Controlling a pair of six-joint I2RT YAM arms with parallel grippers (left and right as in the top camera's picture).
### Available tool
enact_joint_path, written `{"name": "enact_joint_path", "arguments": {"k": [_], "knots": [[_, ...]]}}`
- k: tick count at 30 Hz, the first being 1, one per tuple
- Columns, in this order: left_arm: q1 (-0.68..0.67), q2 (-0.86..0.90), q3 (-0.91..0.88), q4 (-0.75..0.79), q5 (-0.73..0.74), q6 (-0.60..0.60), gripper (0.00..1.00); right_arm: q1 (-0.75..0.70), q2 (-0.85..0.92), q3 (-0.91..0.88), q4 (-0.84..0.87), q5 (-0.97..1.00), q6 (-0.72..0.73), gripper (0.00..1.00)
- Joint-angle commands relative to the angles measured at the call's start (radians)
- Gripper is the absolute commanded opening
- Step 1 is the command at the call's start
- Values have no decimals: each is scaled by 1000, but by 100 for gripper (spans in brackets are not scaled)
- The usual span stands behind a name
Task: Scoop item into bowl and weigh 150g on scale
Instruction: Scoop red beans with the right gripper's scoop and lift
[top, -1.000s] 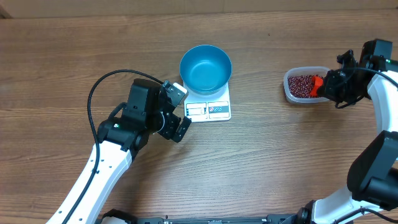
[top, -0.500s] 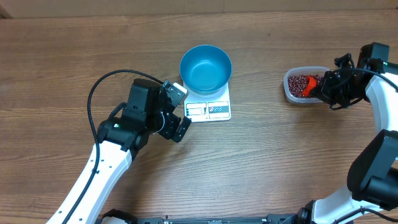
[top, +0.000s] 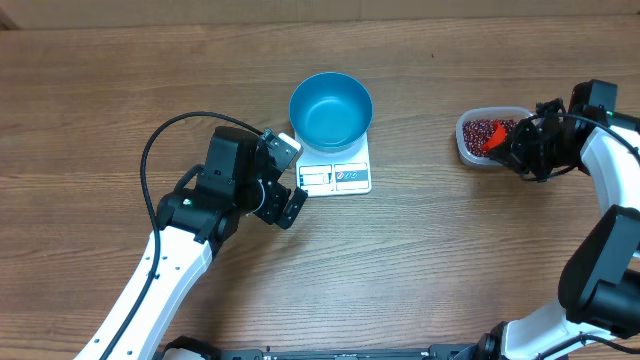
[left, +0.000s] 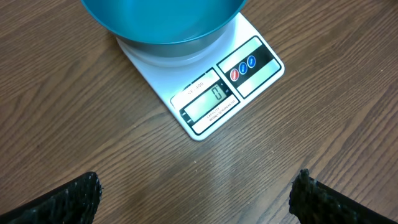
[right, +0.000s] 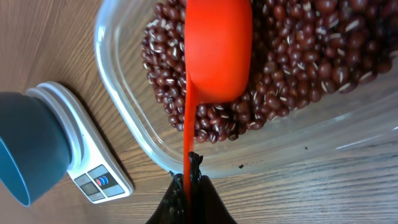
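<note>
Since the bowl (top: 331, 108) sits empty on the scale (top: 335, 177) at centre frame, we clamp our right gripper (right: 188, 180) on the scoop (right: 217, 50), dipped into the beans (right: 311, 56) at right, leaving the left gripper (left: 199, 196) spread apart nearby.

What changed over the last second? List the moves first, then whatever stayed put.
The right hand, shut on the red scoop, moved left and carried the scoop farther into the clear tub, over the beans. Nothing was picked up or released. The left hand stayed open beside the scale, and the blue bowl on the scale stayed empty.
</note>
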Motion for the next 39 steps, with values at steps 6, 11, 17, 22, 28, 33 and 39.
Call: {"name": "enact_joint_path", "arguments": {"k": [6, 11, 17, 22, 28, 33, 39], "knots": [[5, 5, -5, 4, -6, -12, 100, -7, 1, -47, 45, -21, 84, 4], [5, 5, -5, 0, -6, -11, 100, -7, 0, -46, 53, -123, 2, 4], [5, 5, -5, 0, -6, -11, 99, -34, 0, -43, 46, -180, -100, 4], [5, 5, -5, 0, -6, -11, 100, -101, 0, -42, 33, -214, -153, 4], [5, 5, -5, 0, -6, -11, 99, -185, 0, -42, 10, -275, -201, 4], [5, 5, -5, 0, -6, -11, 100, -222, 0, -43, 4, -345, -223, 4], [5, 5, -5, 0, -6, -11, 99, -243, 0, -42, -3, -421, -253, 4]]}}
